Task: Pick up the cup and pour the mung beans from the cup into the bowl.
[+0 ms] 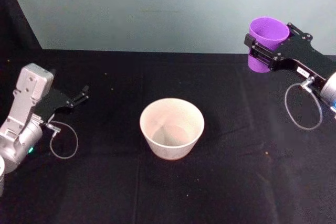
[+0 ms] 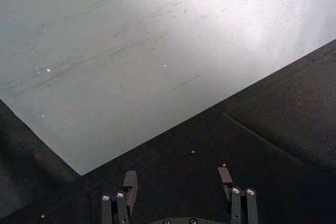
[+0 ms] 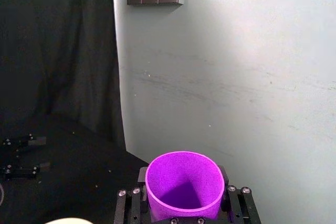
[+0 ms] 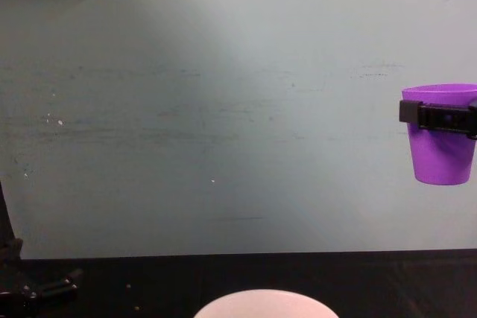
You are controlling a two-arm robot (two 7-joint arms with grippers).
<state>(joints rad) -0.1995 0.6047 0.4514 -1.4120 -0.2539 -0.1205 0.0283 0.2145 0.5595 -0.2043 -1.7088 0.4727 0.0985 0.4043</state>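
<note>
The bowl (image 1: 171,128) sits on the black table (image 1: 236,182), and the head view looks straight down into its pale inside. In the chest view just the top arc of its rim (image 4: 264,303) pokes up at the lower edge. The cup (image 1: 268,32) is well off to the right of the bowl and farther back, upright and pinched by the right gripper (image 1: 258,51), whose black fingers press on its opposite sides just under the rim. From the head view its height is hard to judge. The chest view settles that: the cup (image 4: 443,154) hangs clear of the table, well above the bowl's rim, against the grey wall (image 4: 223,109), with one finger (image 4: 440,117) crossing it as a dark band. The right wrist view looks down into the cup (image 3: 184,184), which shows purple down to its base, with a finger (image 3: 128,203) on either side and a sliver of the bowl (image 3: 60,220) at the edge. The left gripper (image 1: 81,94) sits low, well to the left of the bowl and apart from it. Its own wrist view shows what the head view does not: the left gripper (image 2: 177,176) is spread wide with nothing between the fingers, over cloth dotted with a few small specks (image 2: 192,152).
</note>
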